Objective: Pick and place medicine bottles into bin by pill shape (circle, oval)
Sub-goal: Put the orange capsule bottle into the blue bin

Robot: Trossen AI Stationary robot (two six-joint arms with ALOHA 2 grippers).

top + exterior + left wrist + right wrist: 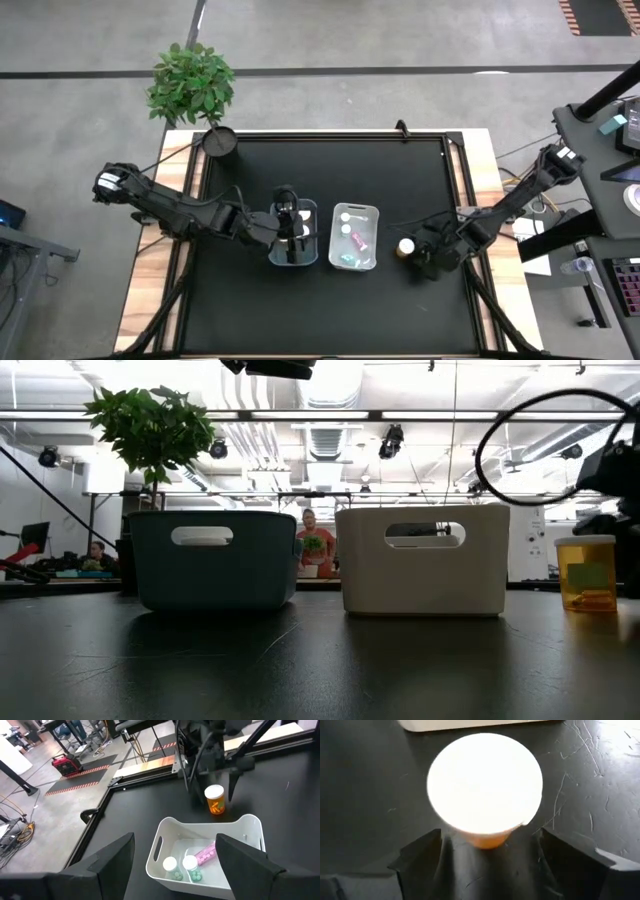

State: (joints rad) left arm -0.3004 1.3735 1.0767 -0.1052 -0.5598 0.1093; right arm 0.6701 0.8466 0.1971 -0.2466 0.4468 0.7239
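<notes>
An orange medicine bottle with a white cap (pixel 405 245) stands upright on the black table, right of the white bin (pixel 372 212). It also shows in the low view (pixel 587 572) and in the left wrist view (pixel 215 800). My right gripper (pixel 490 837) is open around it, one finger on each side of the orange body (pixel 485 841), and I see a gap on both sides. The white bin (pixel 252 827) holds two teal bottles with white caps (pixel 181 866) and a pink bottle (pixel 206 852). My left gripper (pixel 175 840) is open and empty above the blue-grey bin (pixel 312 208).
The blue-grey bin (pixel 215 560) and the white bin (pixel 420 560) stand side by side mid-table. A black pot with a green plant (pixel 220 140) stands at the far left corner. People show in the room beyond the table (pixel 312 540).
</notes>
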